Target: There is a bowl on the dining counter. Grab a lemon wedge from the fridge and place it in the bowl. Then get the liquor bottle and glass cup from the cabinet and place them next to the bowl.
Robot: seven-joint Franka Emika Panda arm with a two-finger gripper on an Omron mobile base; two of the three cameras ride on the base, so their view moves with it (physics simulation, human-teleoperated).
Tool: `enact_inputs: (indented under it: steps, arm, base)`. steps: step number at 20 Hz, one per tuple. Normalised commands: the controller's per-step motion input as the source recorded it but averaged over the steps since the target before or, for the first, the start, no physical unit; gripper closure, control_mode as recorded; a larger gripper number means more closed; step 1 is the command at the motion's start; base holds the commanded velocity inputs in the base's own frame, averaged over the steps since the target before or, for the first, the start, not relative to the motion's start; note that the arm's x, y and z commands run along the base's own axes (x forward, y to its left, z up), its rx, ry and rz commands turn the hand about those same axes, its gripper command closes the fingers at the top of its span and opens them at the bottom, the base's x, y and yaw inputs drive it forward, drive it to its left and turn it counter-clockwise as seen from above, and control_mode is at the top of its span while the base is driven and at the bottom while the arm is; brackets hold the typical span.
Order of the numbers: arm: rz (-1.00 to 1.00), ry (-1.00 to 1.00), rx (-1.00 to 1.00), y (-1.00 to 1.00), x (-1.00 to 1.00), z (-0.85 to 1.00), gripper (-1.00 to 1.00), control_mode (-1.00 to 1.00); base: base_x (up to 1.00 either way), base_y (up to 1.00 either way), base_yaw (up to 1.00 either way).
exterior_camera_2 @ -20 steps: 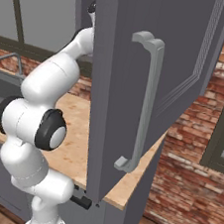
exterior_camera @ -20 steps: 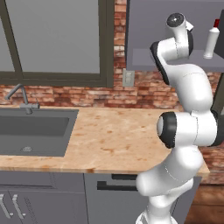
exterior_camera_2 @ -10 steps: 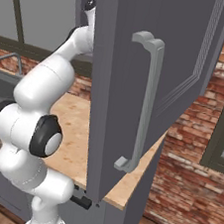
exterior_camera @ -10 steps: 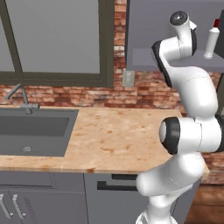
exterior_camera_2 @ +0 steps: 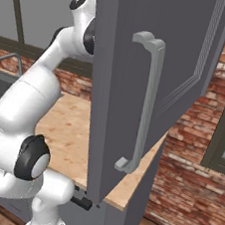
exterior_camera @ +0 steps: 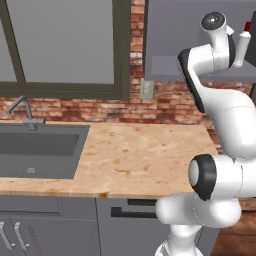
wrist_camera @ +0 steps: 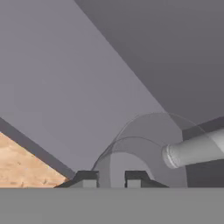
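Nearest: one gripper [wrist_camera: 111, 179], two dark fingertips [wrist_camera: 87, 178] closed narrowly on the rim of one glass cup [wrist_camera: 144, 153], translucent, inside the cabinet. Just beyond the cup: one liquor bottle [wrist_camera: 194, 150], white, standing on the cabinet shelf [exterior_camera: 200, 67], red cap up. One open cabinet door [exterior_camera_2: 152, 89], one handle [exterior_camera_2: 143, 101]. Below: one wood worktop [exterior_camera: 130, 157], one sink [exterior_camera: 40, 150], one tap [exterior_camera: 25, 112]. No legible writing or labels.

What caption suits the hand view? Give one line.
Gripper closed on the glass cup inside the cabinet, liquor bottle beside it.
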Motion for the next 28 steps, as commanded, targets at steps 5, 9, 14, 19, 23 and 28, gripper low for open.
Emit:
enact_inputs:
  steps: [5,9,14,19,23,28]
  arm:
    - [0.00,-0.09,0.04,0.60,-1.00,0.09,1.00,-1.00]
    - [0.00,-0.02,0.08,0.85,-1.00,0.18,1.00,-1.00]
    - [0.01,0.00,0.13,0.97,-1.00,0.14,1.00,-1.00]
    - [0.06,0.03,0.23,0.74,-1.00,0.02,1.00,-1.00]
    - [0.05,0.08,0.28,0.54,-1.00,-0.01,1.00,-1.00]
    - [0.02,0.10,0.20,0.54,-0.79,-0.42,1.00,-1.00]
  base:
    - [0.00,0.00,0.00]
    - [0.00,0.00,0.00]
    - [0.00,0.00,0.00]
    - [0.00,0.00,0.00]
    - [0.00,0.00,0.00]
    - [0.00,0.00,0.00]
